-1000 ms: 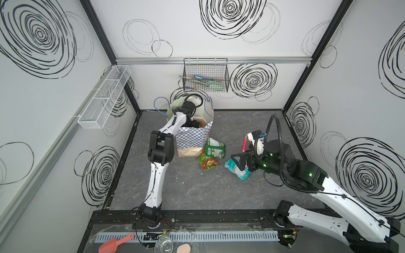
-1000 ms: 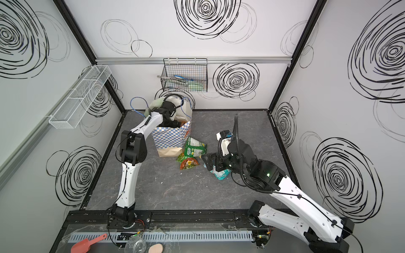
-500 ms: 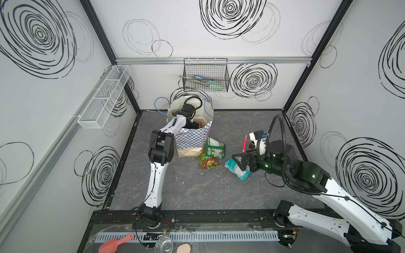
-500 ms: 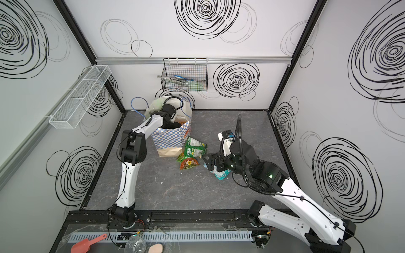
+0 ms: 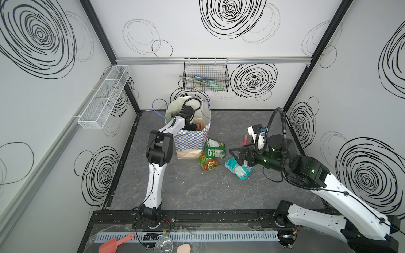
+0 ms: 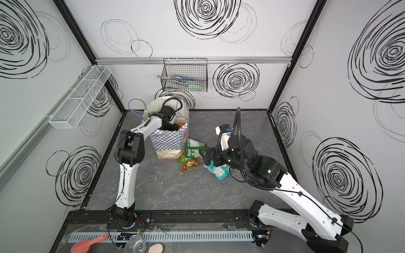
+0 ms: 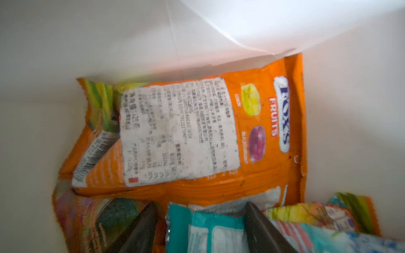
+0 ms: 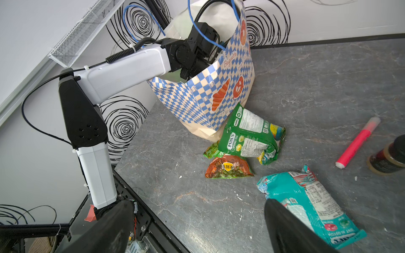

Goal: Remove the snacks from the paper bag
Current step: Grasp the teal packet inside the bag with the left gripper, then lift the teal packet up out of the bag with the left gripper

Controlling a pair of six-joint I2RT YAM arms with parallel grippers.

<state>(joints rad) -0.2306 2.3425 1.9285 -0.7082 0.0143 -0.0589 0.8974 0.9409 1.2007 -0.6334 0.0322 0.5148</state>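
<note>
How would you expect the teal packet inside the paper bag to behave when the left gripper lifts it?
The teal packet looks thin and crinkled, so it will probably sag from a pinched edge. Its glossy film may slip in the left gripper.

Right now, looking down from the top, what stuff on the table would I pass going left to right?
In a top view: paper bag → green snack packet → teal snack packet. The multicoloured packet and red marker overlap those, so I skipped them.

Walls (image 5: pixel 219 48): white, black scribbled spirals.
Wire basket (image 5: pixel 206 75): black, on the back wall.
Rail (image 5: pixel 263 59): aluminium, carrying the basket.
Mesh shelf (image 5: pixel 105 96): white, left of the basket.
Floor (image 5: pixel 197 188): dark grey marbled, below the basket.
</note>
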